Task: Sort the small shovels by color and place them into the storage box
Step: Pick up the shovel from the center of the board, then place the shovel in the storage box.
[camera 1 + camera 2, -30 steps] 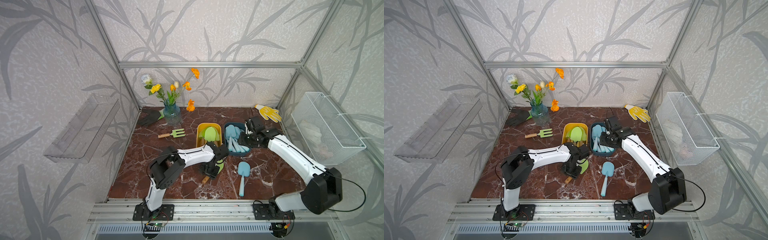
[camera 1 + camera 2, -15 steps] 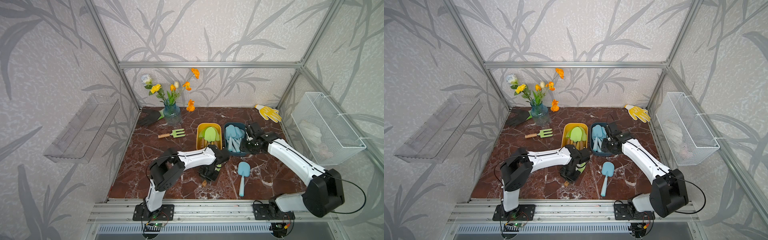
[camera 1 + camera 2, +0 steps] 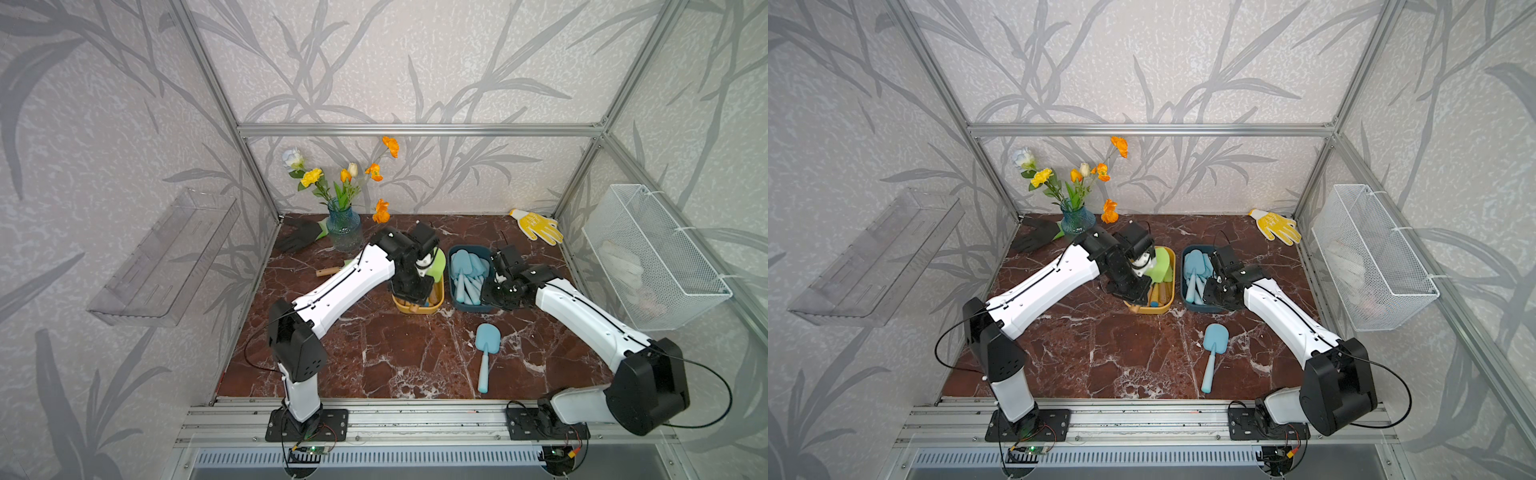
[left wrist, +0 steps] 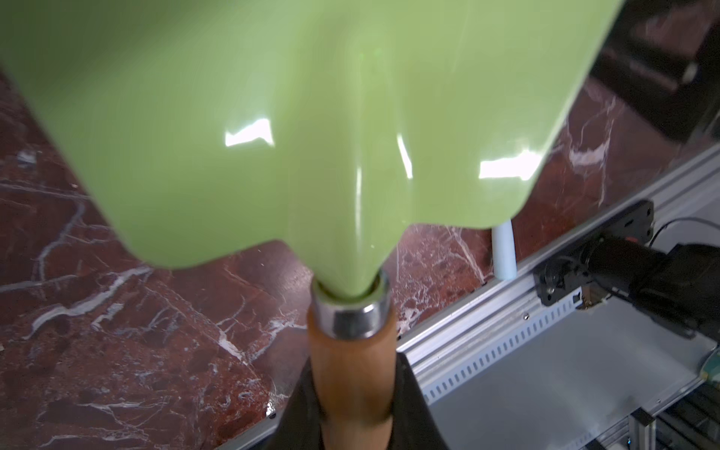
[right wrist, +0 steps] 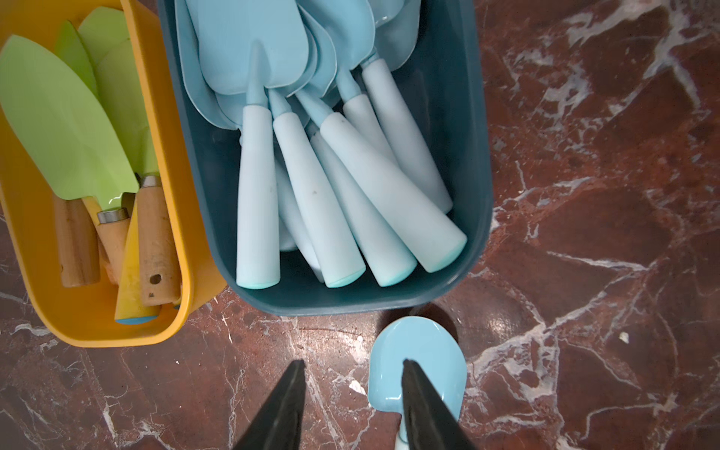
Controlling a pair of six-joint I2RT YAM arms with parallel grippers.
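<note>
One green shovel (image 4: 311, 117) clamped in left end effector (image 4: 352, 413), above yellow box (image 3: 415, 310)

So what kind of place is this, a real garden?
Probably a robot test booth dressed as a garden corner: silver metal frame with leaf-patterned walls, two white-and-black robot arms bolted to a rail, and a blue glass vase of flowers.

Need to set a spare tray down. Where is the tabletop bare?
Bare: front marble from the yellow bin to the rail, beside the loose blue shovel; back strip behind the blue bin. Crowded: around both bins, vase corner.
</note>
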